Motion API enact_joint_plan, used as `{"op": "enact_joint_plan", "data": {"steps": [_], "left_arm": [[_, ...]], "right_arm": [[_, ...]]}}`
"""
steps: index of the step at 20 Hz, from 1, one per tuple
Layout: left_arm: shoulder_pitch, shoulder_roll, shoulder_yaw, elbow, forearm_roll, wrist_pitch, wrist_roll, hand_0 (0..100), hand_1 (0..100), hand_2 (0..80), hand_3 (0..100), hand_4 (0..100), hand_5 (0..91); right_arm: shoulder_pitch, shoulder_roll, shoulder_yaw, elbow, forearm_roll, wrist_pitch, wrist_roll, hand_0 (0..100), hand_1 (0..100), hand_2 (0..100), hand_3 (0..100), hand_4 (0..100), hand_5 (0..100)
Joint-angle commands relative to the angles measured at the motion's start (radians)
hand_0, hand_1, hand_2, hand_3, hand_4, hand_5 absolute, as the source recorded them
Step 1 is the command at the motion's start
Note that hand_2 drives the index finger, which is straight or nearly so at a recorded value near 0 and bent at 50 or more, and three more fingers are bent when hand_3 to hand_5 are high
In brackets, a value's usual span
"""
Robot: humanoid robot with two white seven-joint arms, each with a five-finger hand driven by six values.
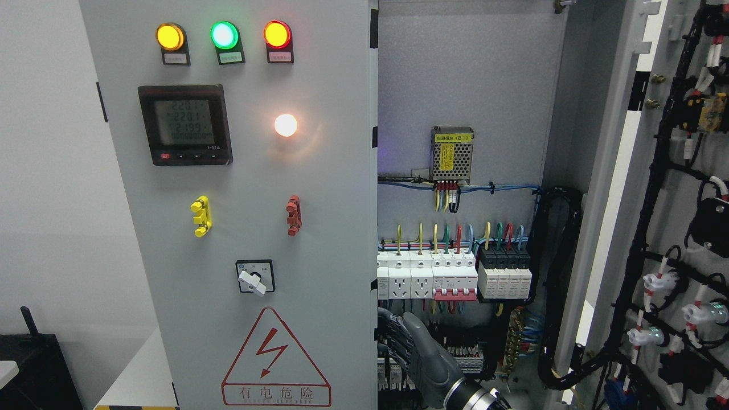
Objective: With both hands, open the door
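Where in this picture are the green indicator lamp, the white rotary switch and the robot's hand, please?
green indicator lamp (224,35): head view, centre of its lit lens.
white rotary switch (253,281): head view, on its knob.
right hand (418,347): head view, back of the grey hand.

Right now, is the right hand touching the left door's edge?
Cannot tell. In the head view the right hand overlaps the left door edge, fingers hidden behind it; no contact or gap shows.
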Motion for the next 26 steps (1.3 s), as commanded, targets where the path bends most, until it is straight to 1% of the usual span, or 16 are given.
{"op": "enact_joint_plan", "data": {"steps": [1,3,5,11,14,20,23,26], "left_arm": [[0.000,0.000,0.000,-0.014,0.000,-0.001,0.000,0,0,0.0,0,3,0.0],[0.000,0.000,0.000,-0.014,0.000,0.000,0.000,0,0,0.0,0,3,0.0],[0.000,0.000,0.000,-0.014,0.000,0.000,0.000,0,0,0.0,0,3,0.0],[0.000,0.000,0.000,-0.014,0.000,0.000,0.000,0,0,0.0,0,3,0.0],[0.000,0.000,0.000,-0.014,0.000,0.000,0.000,0,0,0.0,0,3,0.0],[0.000,0.000,0.000,-0.014,0.000,0.000,0.000,0,0,0.0,0,3,0.0],[0.000,0.000,0.000,-0.014,0.000,0.000,0.000,0,0,0.0,0,3,0.0],[0.000,0.000,0.000,-0.014,0.000,0.000,0.000,0,0,0.0,0,3,0.0]], "right_arm": [[-0.007,-0.007,-0.001,0.011,-0.005,0.003,0.007,11,0,0,0,0,0],[-0.009,-0.007,-0.002,0.013,-0.005,0.003,0.011,11,0,0,0,0,0],[-0.012,-0.007,-0.002,0.013,-0.005,0.003,0.037,11,0,0,0,0,0],[-0.016,-0.007,-0.002,0.017,-0.006,0.006,0.047,11,0,0,0,0,0],[-0.018,-0.007,-0.002,0.034,-0.006,0.006,0.070,11,0,0,0,0,0],[-0.039,-0.007,-0.002,0.056,-0.008,0.006,0.074,11,0,0,0,0,0],[-0.043,-0.007,-0.002,0.057,-0.040,0.008,0.085,11,0,0,0,0,0],[-0.044,-0.007,-0.002,0.057,-0.043,0.008,0.085,11,0,0,0,0,0]]}}
